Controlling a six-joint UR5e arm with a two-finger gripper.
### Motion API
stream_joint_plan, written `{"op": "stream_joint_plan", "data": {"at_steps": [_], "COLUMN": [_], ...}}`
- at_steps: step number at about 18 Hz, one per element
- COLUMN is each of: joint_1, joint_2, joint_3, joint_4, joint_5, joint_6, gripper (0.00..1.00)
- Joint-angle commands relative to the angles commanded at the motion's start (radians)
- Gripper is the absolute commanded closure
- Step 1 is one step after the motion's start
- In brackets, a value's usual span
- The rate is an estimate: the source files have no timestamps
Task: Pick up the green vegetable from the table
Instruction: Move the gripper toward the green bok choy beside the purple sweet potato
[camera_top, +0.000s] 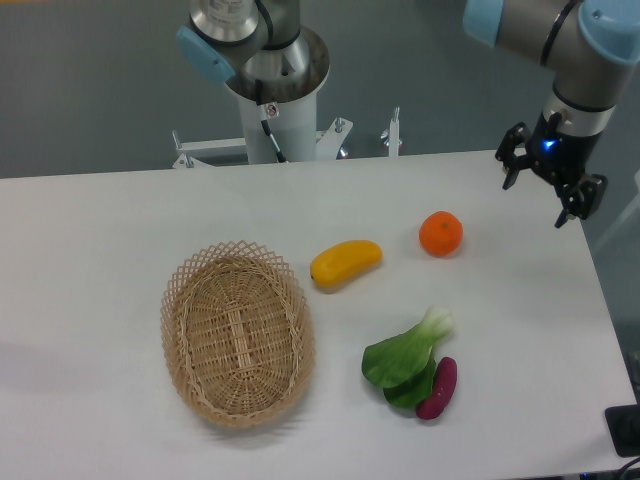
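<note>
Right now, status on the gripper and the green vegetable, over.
Gripper open, empty, high over the table's far right edge. Green vegetable flat on the table, ungrasped. Purple piece touching its leaves; no grasp there.

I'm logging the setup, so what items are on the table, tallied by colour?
Green: 1, the bok choy
Purple: 1, the eggplant piece
Yellow: 1, the mango-shaped fruit
Orange: 1, the round fruit
Tan: 1, the wicker basket
Total: 5

bright, even overhead light; soft shadows, sharp focus.

Green vegetable (405, 355) lies on table (100, 240), touching eggplant (438, 388).
</note>
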Motion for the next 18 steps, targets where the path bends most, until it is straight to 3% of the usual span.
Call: {"op": "stream_joint_plan", "data": {"at_steps": [4, 9, 13, 18], "joint_1": [-0.029, -0.087, -0.097, -0.156], "joint_2": [-0.017, -0.043, -0.046, -0.107], "joint_3": [0.009, 0.012, 0.009, -0.008], "joint_4": [0.002, 0.066, 0.067, 0.17], "joint_5": [0.008, 0.009, -0.002, 0.011], "joint_6": [-0.017, -0.175, -0.254, -0.374], "gripper": [0.0, 0.0, 0.0, 0.0]}}
